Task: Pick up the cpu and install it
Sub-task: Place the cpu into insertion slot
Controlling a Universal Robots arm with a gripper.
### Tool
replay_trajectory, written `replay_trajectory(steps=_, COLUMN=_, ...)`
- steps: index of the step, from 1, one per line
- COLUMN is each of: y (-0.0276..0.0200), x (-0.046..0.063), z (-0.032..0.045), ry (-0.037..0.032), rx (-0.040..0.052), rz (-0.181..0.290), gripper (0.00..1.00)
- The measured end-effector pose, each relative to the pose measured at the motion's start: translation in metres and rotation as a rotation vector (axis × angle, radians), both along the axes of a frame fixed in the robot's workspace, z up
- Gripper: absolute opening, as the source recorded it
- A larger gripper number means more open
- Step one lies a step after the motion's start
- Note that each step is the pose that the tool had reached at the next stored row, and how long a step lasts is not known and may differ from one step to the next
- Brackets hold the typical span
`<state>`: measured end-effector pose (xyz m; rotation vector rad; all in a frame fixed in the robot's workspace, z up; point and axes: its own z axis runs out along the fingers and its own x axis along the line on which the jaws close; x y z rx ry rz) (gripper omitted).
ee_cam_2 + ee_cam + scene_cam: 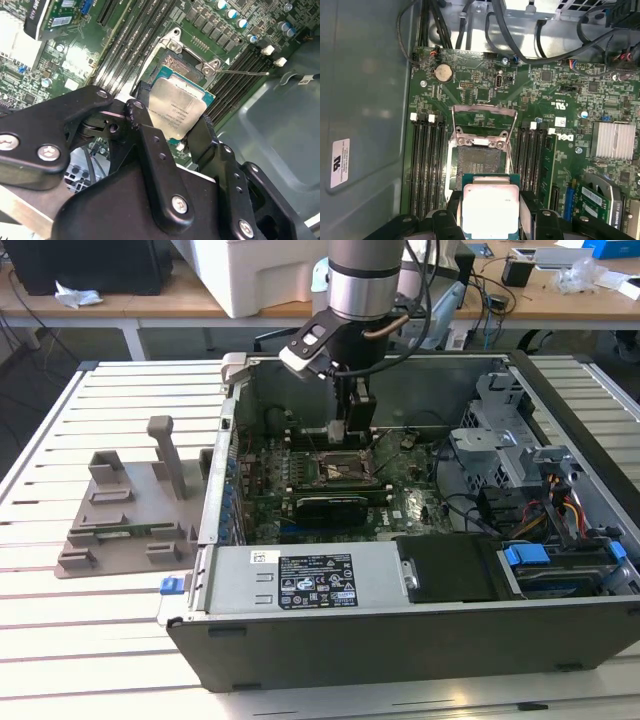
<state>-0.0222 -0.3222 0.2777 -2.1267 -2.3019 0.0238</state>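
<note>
Clearly, cpu in gripper (over socket)

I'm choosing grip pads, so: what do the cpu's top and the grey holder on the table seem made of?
The cpu, held in the gripper, seems topped with bare metal: silver-grey, satin, catching soft glare, over a thin green board edge. The grey holder looks like matte plastic: uniform grey, no shine, though that stays uncertain.

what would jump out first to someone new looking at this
The shiny silver cpu stands out, clamped in the black gripper right at the open motherboard socket. Next comes the opened computer case on the slatted white table, with the arm above it.
</note>
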Motion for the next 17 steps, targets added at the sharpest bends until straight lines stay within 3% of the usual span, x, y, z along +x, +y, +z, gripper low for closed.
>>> replay_trajectory(steps=7, y=0.0023, x=0.000, z=-0.0173, ry=-0.0001, rx=-0.0004, rz=0.000, gripper=0.55)
replay_trajectory(steps=12, y=0.0100, x=0.000, z=-0.0234, ry=0.0000, rx=-0.0205, rz=-0.004, gripper=0.55)
replay_trajectory(steps=13, y=0.0123, x=0.001, z=-0.0246, ry=0.0000, rx=-0.0210, rz=-0.004, gripper=0.55)
replay_trajectory(steps=17, y=0.0144, x=0.001, z=-0.0276, ry=0.0000, rx=-0.0211, rz=-0.004, gripper=0.55)
